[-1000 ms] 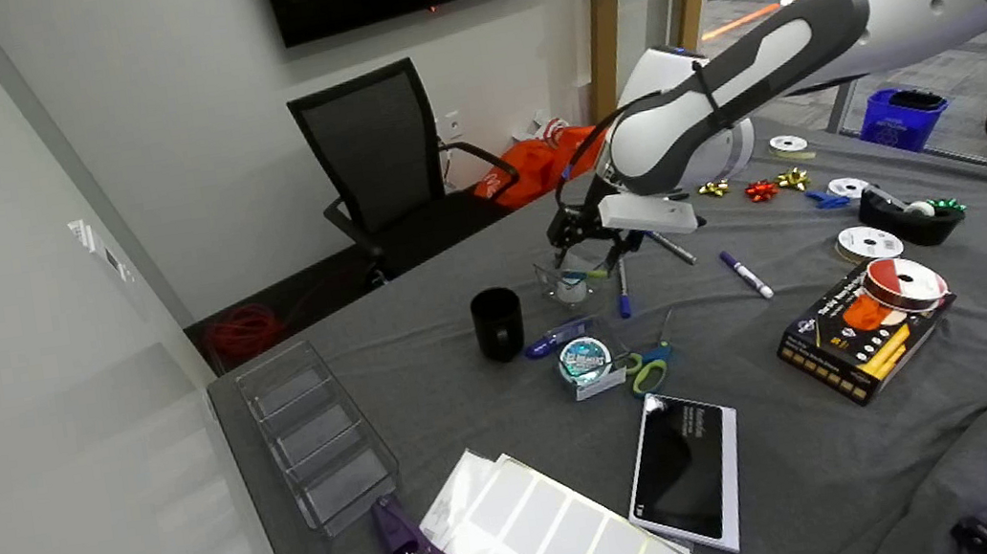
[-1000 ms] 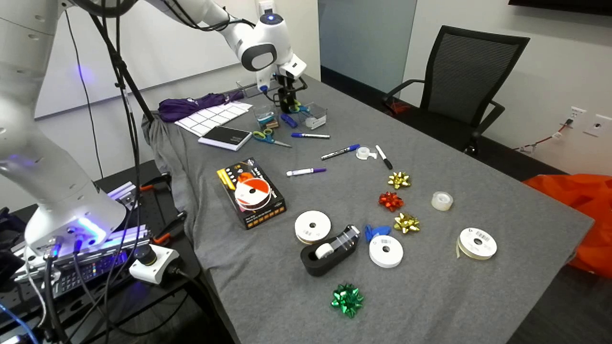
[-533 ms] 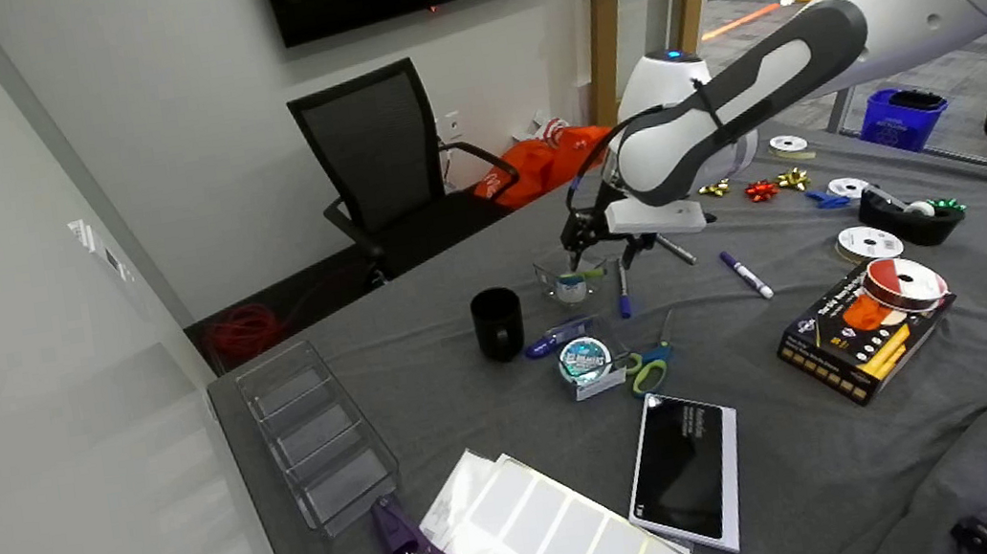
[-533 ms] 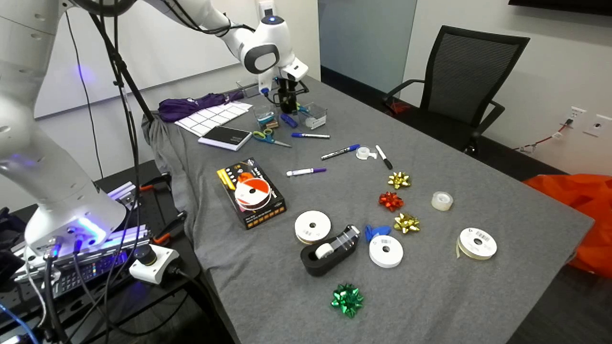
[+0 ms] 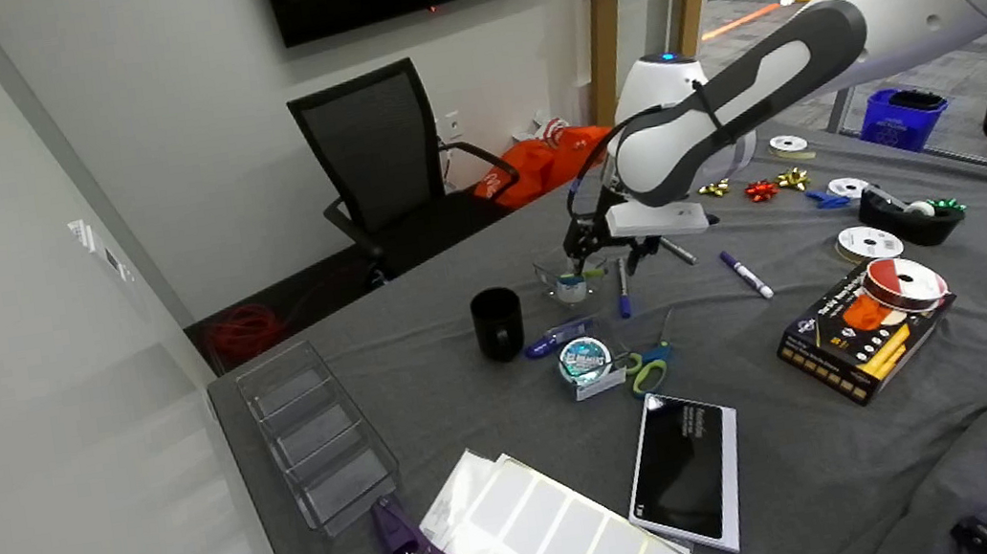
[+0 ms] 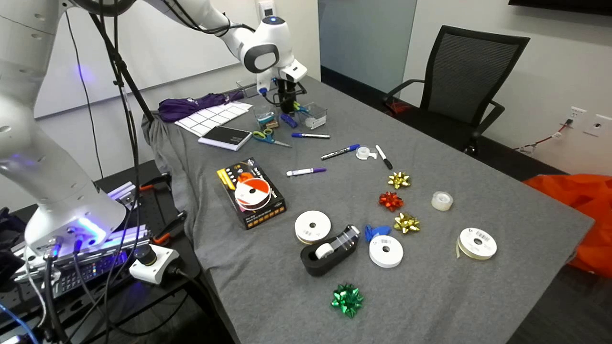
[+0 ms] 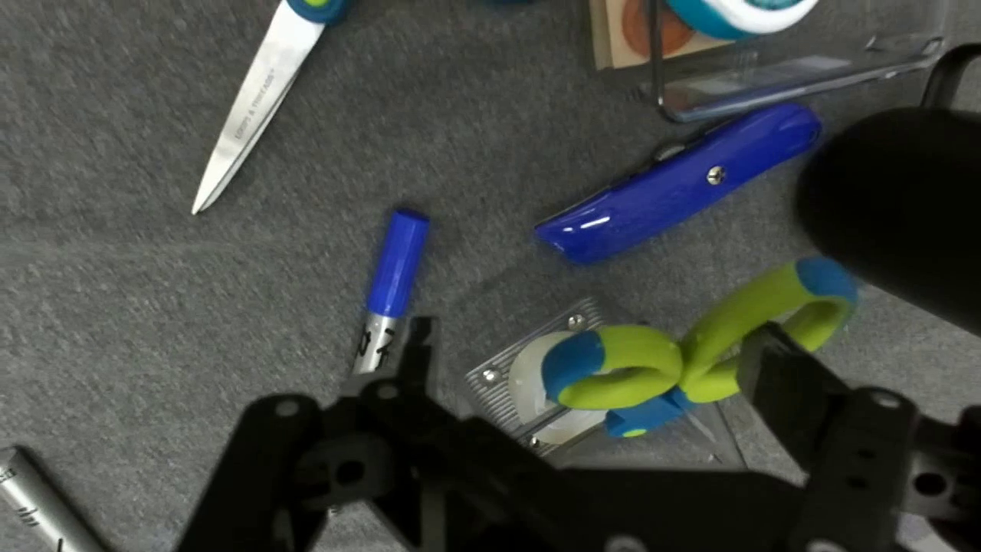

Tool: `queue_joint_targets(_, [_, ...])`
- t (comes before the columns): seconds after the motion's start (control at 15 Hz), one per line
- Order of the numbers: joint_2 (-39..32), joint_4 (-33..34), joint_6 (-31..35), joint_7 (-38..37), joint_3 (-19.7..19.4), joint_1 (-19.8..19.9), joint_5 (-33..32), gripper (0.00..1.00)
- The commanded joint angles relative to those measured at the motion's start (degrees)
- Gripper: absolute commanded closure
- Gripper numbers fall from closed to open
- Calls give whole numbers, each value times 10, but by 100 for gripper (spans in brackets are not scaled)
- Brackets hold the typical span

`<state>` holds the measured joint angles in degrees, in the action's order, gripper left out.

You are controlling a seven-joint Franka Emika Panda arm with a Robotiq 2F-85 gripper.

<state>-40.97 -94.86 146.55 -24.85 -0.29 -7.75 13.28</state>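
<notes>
Crowding the tool (image 7: 593, 337), its jaws apart, are a marker (image 7: 395, 264), utility knife (image 7: 678, 185) and mug (image 5: 496, 320).

Room for you: bare cloth (image 6: 349, 122) between clear bin (image 6: 319, 113) and edge of table (image 6: 430, 153) facing chair (image 5: 384, 152). Toward corner with divided tray (image 5: 317, 434), black mug (image 5: 498, 323) blocks you; toward edge opposite chair, utility knife (image 7: 678, 185) and second bin (image 5: 603, 383) do. Capped marker (image 7: 391, 290) lies low beside clear bin, opposite mug. Below your gripper (image 7: 590, 330), scissor handles (image 7: 696, 374) jut past bin's rim; whether fingers (image 7: 797, 399) touch them, unclear.

Both exterior views overlook the table (image 6: 430, 291); the wrist view looks down close.
</notes>
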Motion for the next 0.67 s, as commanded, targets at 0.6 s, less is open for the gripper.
queue_joint_targets(0.6, [-6,15,-16,-17,-4,-3,-4,33])
